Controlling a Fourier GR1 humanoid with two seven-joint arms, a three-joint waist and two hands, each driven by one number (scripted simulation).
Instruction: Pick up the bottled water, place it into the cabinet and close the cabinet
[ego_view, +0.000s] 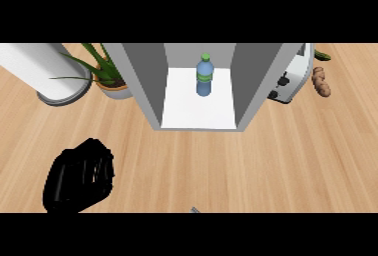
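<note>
Now, left hand (80, 176) seen low on the counter (244, 165), fingers curled with nothing held, potted plant (107, 75) behind, bottled water (204, 75) stood upright inside the open cabinet (255, 75), toaster (289, 80) just beside it.

Only one hand shows. It is the left hand (80, 177), down low at about eight o'clock in the head view. It is black all over and looks like a dark lump, wide at the bottom and coming to a bump at the top, near one o'clock on the hand. The fingers seem bent in, with nothing in them. A tiny grey tip (195, 210) pokes up at six o'clock on the bottom edge. The right hand cannot be seen.
</note>
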